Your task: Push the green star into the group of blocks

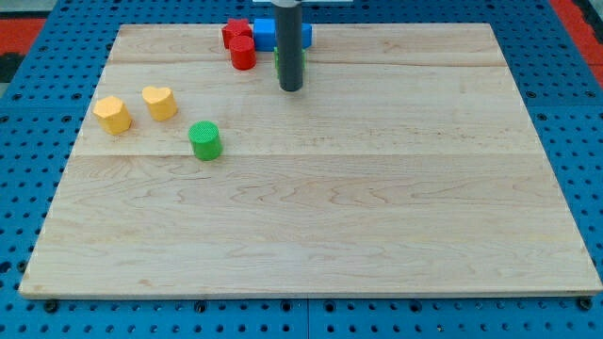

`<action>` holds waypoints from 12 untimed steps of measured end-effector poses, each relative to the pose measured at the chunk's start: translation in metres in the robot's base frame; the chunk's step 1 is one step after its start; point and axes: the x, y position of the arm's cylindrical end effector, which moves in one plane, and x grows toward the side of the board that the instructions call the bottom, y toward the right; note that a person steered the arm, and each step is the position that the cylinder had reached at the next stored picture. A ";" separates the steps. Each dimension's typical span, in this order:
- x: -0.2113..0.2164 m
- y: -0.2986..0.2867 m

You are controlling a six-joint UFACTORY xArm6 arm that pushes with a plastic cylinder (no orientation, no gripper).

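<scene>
My tip (290,89) rests on the board near the view's top centre. The green star (276,63) is almost wholly hidden behind the rod, and only thin green slivers show at the rod's sides, just above my tip. A group stands right beside it at the top edge: a blue block (265,36) behind the rod, a red block (236,32) left of it, and a red cylinder (243,54) just below. Whether the star touches them cannot be told.
A green cylinder (204,140) stands left of centre. Two yellow blocks, one (112,115) and another (160,102), sit at the view's left. The wooden board (377,217) lies on a blue pegboard (28,141).
</scene>
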 end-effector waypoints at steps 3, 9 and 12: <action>-0.046 -0.007; -0.047 -0.034; 0.139 -0.037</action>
